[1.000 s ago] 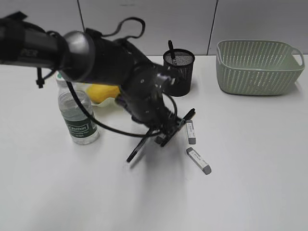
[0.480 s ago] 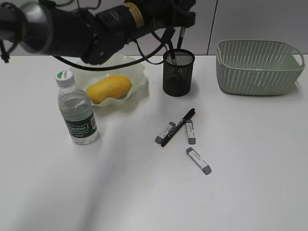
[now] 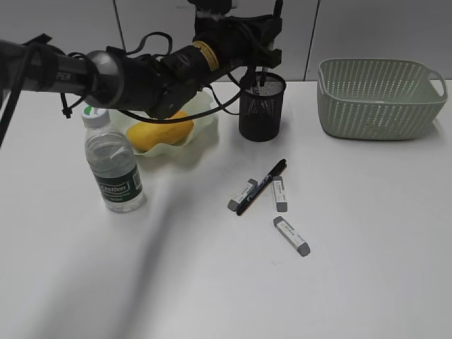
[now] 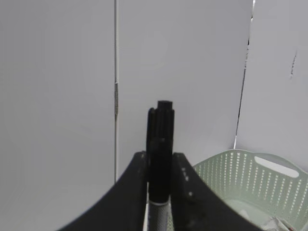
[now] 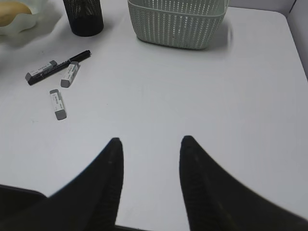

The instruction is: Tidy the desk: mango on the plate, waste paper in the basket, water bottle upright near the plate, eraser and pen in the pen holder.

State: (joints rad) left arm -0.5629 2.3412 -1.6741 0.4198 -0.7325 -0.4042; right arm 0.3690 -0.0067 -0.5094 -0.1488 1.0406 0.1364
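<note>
gripping black pen [image 4: 160, 159], left pincer [image 4: 160, 166]

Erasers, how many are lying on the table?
3. One eraser touches the pen's left side, one lies right of the pen, one sits nearest the camera. Any inside the pen holder would be hidden.

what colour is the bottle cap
White with a green top, on the water bottle cap; clearest in the exterior view.

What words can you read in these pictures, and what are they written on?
"Cestbon": on the dark green label of the water bottle.
"PER": white letters on the left arm; what comes before them is hidden.
The erasers have print on their sleeves, too small to read.
The pen on the desk shows no readable text.
</note>
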